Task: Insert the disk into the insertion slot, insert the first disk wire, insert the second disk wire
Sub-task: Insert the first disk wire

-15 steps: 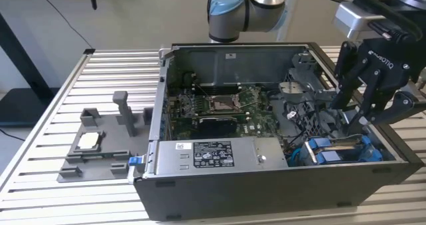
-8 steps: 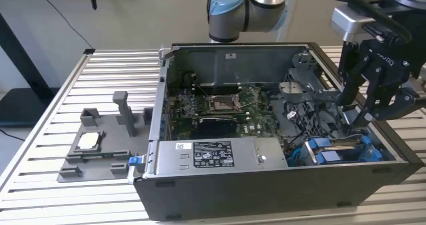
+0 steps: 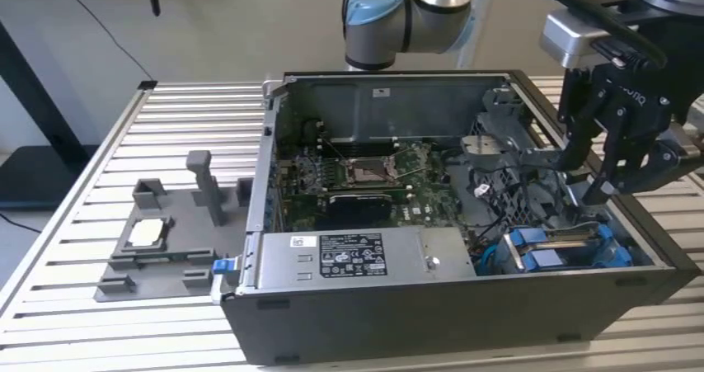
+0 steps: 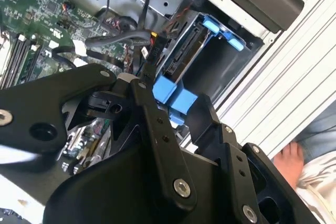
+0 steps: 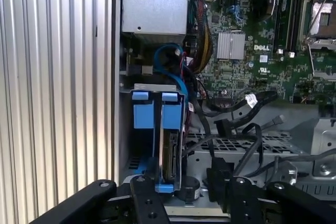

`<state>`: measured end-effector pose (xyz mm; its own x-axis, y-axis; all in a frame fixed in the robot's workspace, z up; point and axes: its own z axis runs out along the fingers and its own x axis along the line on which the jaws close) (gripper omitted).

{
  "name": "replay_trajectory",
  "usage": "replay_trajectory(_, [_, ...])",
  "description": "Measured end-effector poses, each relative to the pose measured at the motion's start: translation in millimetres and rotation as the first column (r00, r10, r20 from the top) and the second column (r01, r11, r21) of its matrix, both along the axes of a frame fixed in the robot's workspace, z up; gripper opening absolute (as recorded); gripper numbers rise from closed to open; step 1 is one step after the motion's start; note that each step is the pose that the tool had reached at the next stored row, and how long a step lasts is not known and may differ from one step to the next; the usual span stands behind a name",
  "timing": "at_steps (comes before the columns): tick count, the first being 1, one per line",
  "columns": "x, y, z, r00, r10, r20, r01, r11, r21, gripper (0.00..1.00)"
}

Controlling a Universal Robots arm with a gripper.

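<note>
Hovering with the gripper (image 3: pixel 585 182) above the open computer case (image 3: pixel 440 314), toward the exterior view's right, over the corner housing the drives. Showing the fingers (image 4: pixel 157 124) partly open and pointing down, closing on nothing visible. Straddling, in both wrist views, the blue-framed end of the disk (image 5: pixel 170 156) without clearly touching it.

Sitting on edge in its blue caddy (image 5: pixel 143 114) inside the insertion slot (image 5: pixel 157 86), at the case's camera-side corner on the exterior view's right, and turning its connector edge toward the first wrist view's camera. Lying loose just beside the disk as black cables (image 5: pixel 231 111), one wearing a white tag (image 5: pixel 251 99), another ending in a black plug (image 5: pixel 220 127) apart from the disk; not telling which is the first disk wire and which the second.

Bordering the slot with a perforated grey cage (image 5: pixel 236 142). Lying beyond that as a green motherboard (image 3: pixel 368 174), with a silver power-supply box (image 3: pixel 341 252) running along the near wall. Resting the case on a slatted aluminium table (image 3: pixel 187 124), with a grey fixture block (image 3: pixel 165 240) standing beside it on the exterior view's left.
</note>
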<state>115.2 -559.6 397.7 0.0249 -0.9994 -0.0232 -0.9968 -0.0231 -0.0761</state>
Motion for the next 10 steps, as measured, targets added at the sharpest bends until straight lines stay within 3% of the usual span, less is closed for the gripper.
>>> replay_trajectory(5, [2.1,6.8,-2.0,0.9998,0.000,0.0208,0.000,1.0000,0.0001,0.53])
replay_trajectory(10, [6.7,11.2,-4.3,0.9995,0.000,0.0310,0.000,1.0000,0.0000,0.53])
